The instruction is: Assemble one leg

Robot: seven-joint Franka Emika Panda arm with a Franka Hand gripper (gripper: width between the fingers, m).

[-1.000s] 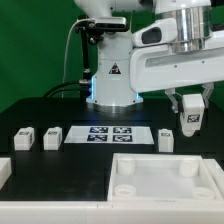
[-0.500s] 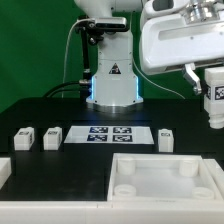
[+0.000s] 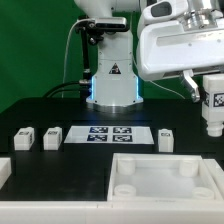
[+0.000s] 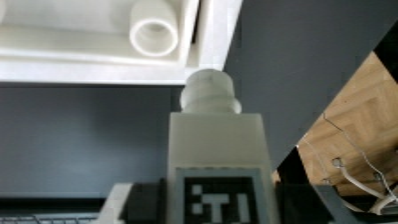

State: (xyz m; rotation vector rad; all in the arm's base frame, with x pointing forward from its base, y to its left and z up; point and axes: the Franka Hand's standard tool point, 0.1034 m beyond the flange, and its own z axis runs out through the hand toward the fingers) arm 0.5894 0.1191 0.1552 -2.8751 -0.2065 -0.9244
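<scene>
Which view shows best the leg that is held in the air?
The wrist view: the leg fills the middle, with its round peg and tag large. The exterior view shows the leg small, at the exterior view's right.

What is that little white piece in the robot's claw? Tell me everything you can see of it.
The leg is a white plastic-looking block with a black-and-white tag on one face and a rounded peg at its lower end. The gripper clamps it upright, above the table, at the exterior view's right.
</scene>
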